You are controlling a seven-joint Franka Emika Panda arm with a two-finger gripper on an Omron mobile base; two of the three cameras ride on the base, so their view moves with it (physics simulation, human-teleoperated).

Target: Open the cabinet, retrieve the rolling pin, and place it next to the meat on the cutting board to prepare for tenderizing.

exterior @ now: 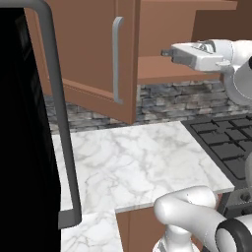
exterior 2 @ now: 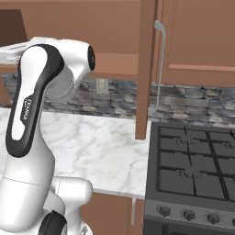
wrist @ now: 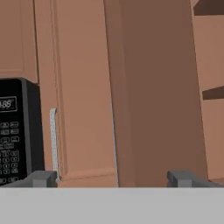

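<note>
Brown cabinet (exterior: 98,54) door at upper centre stands open; our gripper (wrist: 111,178) is spread and empty, rolling pin still unretrieved.

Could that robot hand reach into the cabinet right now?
Probably yes. The cabinet has a door swung open, and the open gripper hangs level with its bare shelf, holding nothing. No rolling pin shows there.

You are looking at a home kitchen: brown wooden wall cabinet (exterior: 98,59) with both doors swung open, a white marble counter (exterior: 142,157), a grey stone backsplash (exterior 2: 193,103), a black gas stove (exterior 2: 193,170) with knobs, and a black microwave (wrist: 15,131) with a keypad.
</note>
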